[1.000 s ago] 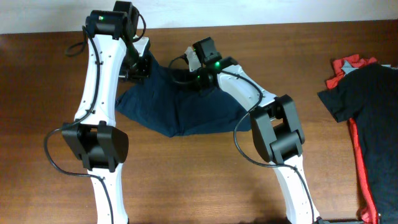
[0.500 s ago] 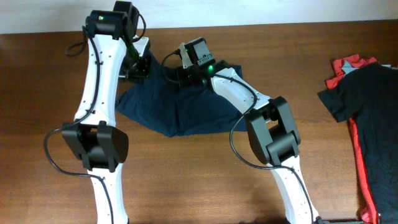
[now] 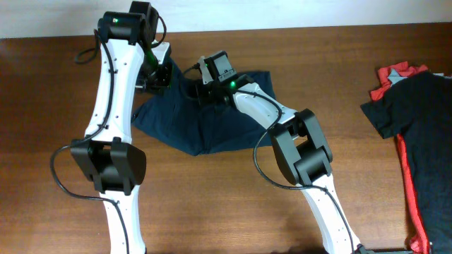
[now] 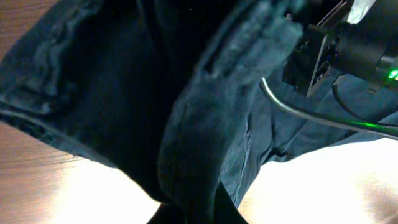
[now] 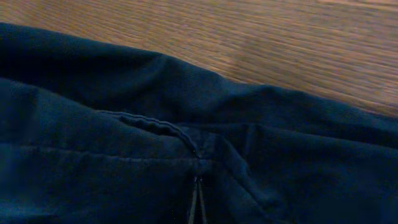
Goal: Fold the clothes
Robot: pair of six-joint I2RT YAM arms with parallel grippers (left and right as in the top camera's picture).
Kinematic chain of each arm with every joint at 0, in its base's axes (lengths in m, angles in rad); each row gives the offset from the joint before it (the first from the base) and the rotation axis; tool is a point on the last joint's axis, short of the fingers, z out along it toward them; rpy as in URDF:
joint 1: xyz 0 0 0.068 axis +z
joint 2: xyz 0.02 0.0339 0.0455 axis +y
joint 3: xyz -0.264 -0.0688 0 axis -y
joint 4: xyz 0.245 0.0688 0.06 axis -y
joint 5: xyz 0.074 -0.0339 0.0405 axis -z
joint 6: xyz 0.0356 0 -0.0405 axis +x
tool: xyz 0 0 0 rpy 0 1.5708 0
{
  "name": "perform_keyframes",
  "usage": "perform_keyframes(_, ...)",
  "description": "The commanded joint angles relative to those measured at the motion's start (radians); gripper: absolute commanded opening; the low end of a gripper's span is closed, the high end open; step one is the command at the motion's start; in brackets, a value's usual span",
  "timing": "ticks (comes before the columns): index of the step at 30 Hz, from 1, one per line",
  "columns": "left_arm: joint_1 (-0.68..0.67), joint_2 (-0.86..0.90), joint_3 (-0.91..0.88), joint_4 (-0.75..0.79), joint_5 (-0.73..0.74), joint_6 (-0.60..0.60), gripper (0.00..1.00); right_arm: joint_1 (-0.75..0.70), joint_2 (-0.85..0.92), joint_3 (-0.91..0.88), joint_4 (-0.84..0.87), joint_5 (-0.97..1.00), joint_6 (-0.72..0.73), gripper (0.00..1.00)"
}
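Observation:
The clothes, a pair of dark navy shorts (image 3: 212, 127), lie bunched on the wooden table (image 3: 367, 190) at upper centre. My left gripper (image 3: 159, 75) is at their upper left corner, shut on a thick fold of the fabric (image 4: 205, 124) that hangs from the jaws (image 4: 199, 216). Close to its right, my right gripper (image 3: 202, 89) is over the shorts' top edge. In the right wrist view its fingertips (image 5: 198, 205) are almost together, just above the navy cloth (image 5: 124, 180) by a seam.
A black shirt (image 3: 424, 120) lies over a red garment (image 3: 390, 76) at the table's right edge. The table's far edge (image 3: 318, 27) runs along the top. Both white arms (image 3: 113, 106) cross the table from the near side.
My right gripper has moved left across the top of the shorts, ending close beside the left gripper. The left arm has stayed put.

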Motion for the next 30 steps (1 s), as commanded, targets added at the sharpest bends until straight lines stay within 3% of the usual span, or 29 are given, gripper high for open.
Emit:
perform_keyframes(1, -0.005, -0.007, 0.025, -0.003, 0.003, -0.011, 0.04, -0.020, -0.011, 0.051, -0.020, -0.030, -0.004, 0.17)
perform_keyframes(10, -0.005, -0.007, 0.025, -0.003, -0.112, -0.011, 0.04, -0.217, -0.167, 0.172, -0.474, -0.068, -0.074, 0.17)
perform_keyframes(14, -0.005, -0.007, 0.025, -0.003, -0.290, 0.040, 0.00, -0.333, -0.192, 0.171, -0.722, -0.067, -0.157, 0.13)
perform_keyframes(17, -0.006, -0.007, 0.025, 0.000, -0.303, 0.097, 0.01, -0.357, -0.184, 0.169, -0.770, -0.059, -0.186, 0.12)
perform_keyframes(24, -0.071, -0.007, 0.025, 0.019, -0.303, 0.100, 0.00, -0.356, -0.177, 0.154, -0.779, -0.022, -0.185, 0.11)
perform_keyframes(30, -0.163, -0.007, 0.025, 0.027, -0.303, 0.098, 0.00, -0.357, -0.177, 0.023, -0.734, 0.027, -0.169, 0.11)
